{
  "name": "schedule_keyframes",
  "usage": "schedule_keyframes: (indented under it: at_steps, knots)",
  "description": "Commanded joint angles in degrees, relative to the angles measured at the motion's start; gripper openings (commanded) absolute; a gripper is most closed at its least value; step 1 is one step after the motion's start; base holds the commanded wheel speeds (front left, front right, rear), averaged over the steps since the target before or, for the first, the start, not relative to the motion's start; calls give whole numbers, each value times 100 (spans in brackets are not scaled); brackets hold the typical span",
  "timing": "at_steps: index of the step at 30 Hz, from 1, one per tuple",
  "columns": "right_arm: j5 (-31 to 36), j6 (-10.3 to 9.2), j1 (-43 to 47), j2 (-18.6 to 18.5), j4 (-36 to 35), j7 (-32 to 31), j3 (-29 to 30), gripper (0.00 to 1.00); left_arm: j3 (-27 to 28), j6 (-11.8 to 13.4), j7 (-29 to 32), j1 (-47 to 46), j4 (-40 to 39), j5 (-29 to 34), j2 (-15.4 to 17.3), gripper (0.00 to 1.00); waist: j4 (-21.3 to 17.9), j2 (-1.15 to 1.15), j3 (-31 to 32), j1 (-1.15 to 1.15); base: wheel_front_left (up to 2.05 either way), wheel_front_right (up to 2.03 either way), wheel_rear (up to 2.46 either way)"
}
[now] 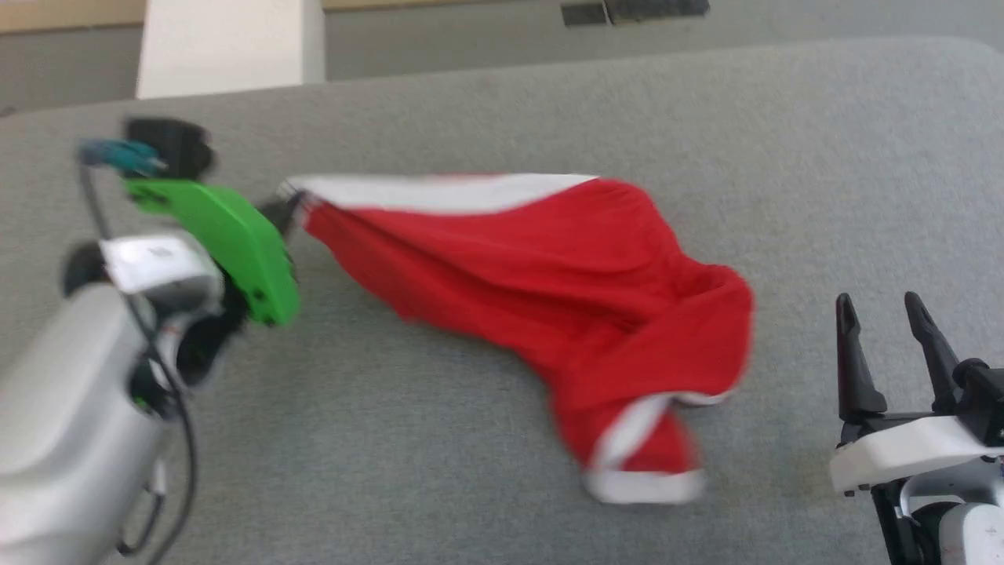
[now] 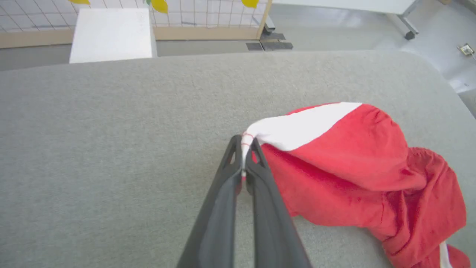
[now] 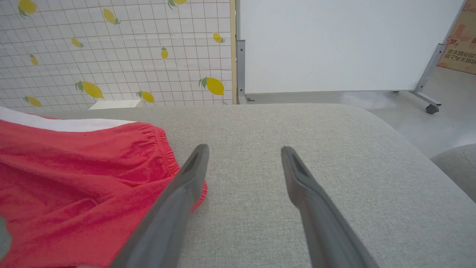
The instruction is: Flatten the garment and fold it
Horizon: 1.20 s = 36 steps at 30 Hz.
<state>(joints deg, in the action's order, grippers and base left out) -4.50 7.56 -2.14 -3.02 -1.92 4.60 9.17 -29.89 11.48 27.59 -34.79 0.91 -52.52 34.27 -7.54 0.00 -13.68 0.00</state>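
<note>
Grey cushion (image 1: 471,102), left claw (image 2: 243,143) nipping white corner of garment (image 2: 353,156) — plain in wrist view, right claw (image 1: 878,310) wide.

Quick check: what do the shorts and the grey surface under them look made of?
Shorts: soft matte fabric, likely a light knit; it drapes, creases, and gathers at the waistband. Grey surface: woven upholstery cloth, seemingly padded, judging by fine speckled weave and rounded edge.

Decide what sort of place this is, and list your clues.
Probably an indoor test room or lab: a grey padded table bearing shorts, a wheeled whiteboard, and a lemon-print screen.
</note>
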Motion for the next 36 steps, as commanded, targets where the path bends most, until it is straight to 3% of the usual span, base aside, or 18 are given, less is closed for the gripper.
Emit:
schedule_keyframes:
  at_steps: [1, 8, 14, 18, 26, 31, 36]
  knots:
    - [-20, -8, 39, 13, -16, -27, -40, 100, 149, 41, -129, -220, 5, 63, 106, 0, 285, 0, 366, 0, 0, 0, 0]
    - [-124, -8, -18, 14, 110, -34, -149, 100, 676, 60, -660, -1531, 227, 496, 288, 0, 115, 0, 558, 0, 0, 0, 0]
    - [-180, -8, -10, 14, 258, 41, -70, 100, 554, -20, -940, -2376, 135, 764, -78, 0, -45, 0, 611, 0, 0, 0, 0]
    - [-184, -8, -34, 14, 313, 64, -38, 100, -59, -121, -639, -2244, -36, 779, -513, 0, -107, 0, 576, 0, 0, 0, 0]
    - [-190, -8, -202, 14, 257, 99, 25, 100, -1712, -172, -13, -862, -342, 694, -1394, 0, -232, 0, 240, 0, 0, 0, 0]
    - [-255, -8, -361, 14, 267, 150, -37, 100, -2500, -247, -41, -330, -252, 872, -1827, 0, -345, 0, -30, 0, 0, 0, 0]
    - [-336, -8, -457, 14, 324, 208, -124, 100, -3032, -439, -268, -409, -53, 1307, -2198, 0, -425, 0, -250, 0, 0, 0, 0]
